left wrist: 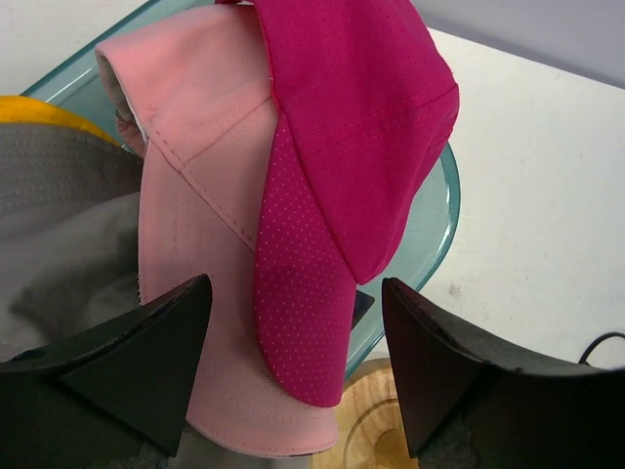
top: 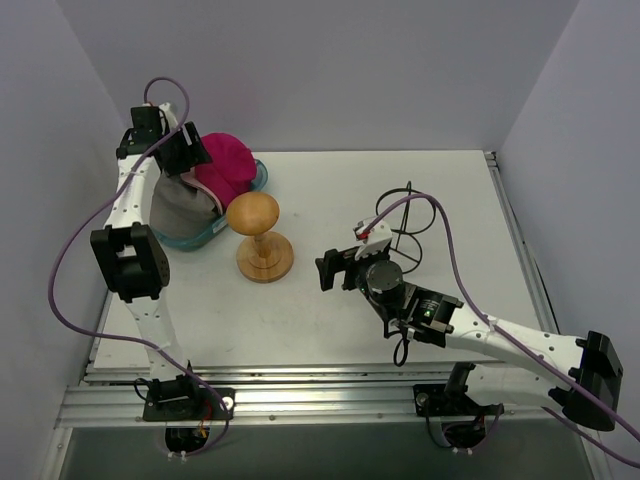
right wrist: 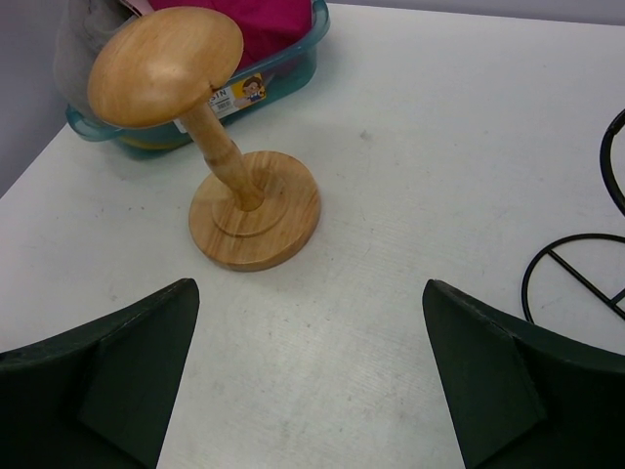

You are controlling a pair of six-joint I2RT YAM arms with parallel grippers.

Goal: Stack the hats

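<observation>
No hat tops the wooden hat stand (right wrist: pixel 249 200) yet: magenta cap (left wrist: pixel 352 127), pink cap (left wrist: pixel 205 166), grey cap (left wrist: pixel 59 225) and apparently a yellow hat (left wrist: pixel 39 112) sit in the tub (left wrist: pixel 439 225) beside it, with left gripper (left wrist: pixel 296 293) and right gripper (right wrist: pixel 310 293) both spread and empty.

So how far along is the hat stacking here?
Done: nothing; the stand is bare, and the magenta cap, pink cap, grey cap and yellow hat are piled in the tub. In hand: the left gripper hovers open over the magenta cap, gripping nothing; the right gripper is open, facing the stand. Left: every hat.
</observation>
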